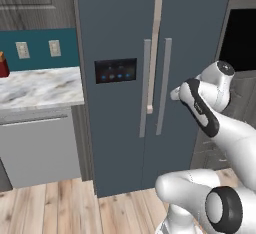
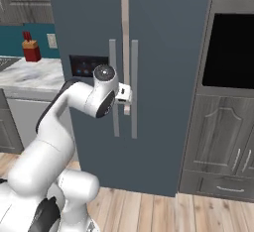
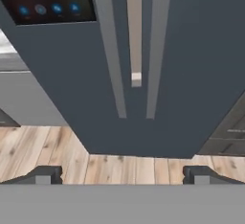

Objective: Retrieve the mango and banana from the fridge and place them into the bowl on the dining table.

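- Left base view: the fridge (image 1: 125, 78) stands shut beside the marble bench (image 1: 40, 85); the arm reaches toward its handles (image 1: 155, 88).
- Right base view: a red container (image 2: 31, 47) sits on the bench.
- Hand view: the hand (image 3: 122, 175) spreads wide, holding nothing, with the fridge straight ahead and apart from it.

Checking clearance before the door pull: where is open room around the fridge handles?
Bare slate-blue door panel lies right of the tall dark fridge's right grey handle. Crowded: the two handles flank the pale centre strip closely. The open gripper hangs apart.
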